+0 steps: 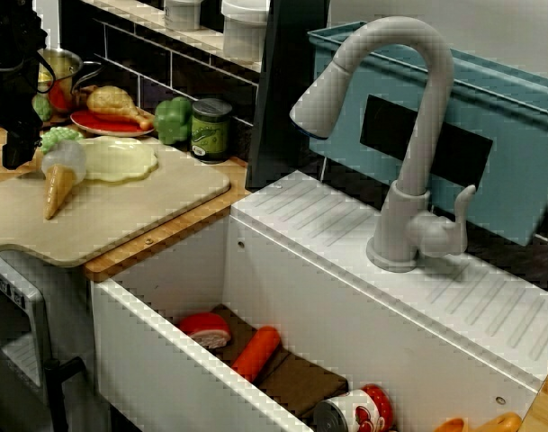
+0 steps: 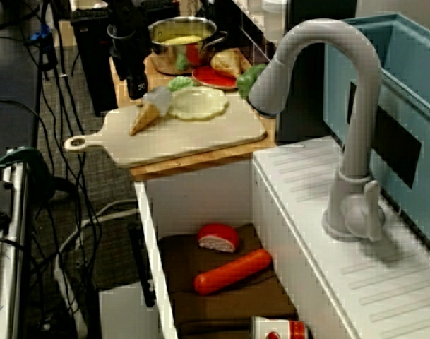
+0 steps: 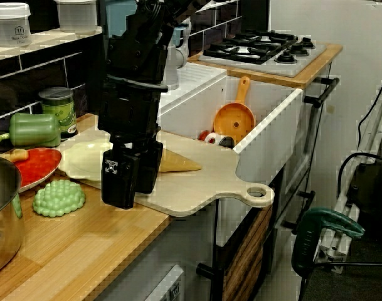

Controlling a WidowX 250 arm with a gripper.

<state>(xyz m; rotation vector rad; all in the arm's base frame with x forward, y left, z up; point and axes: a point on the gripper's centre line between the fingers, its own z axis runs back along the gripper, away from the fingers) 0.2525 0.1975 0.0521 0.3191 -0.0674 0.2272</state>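
**Tool low beside the ice cream cone**

The tool hangs over the desk just beside the cutting board, where the cone lies. It hides the scoop (only the pointed end shows in the view from the desk end). Its jaws are apart.

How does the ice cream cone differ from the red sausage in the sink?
The ice cream cone lies on the cutting board; the red sausage lies in the sink. The cone is tan, tapering to a point, with a pale scoop; the sausage is orange-red and evenly round. Both lie on their sides.
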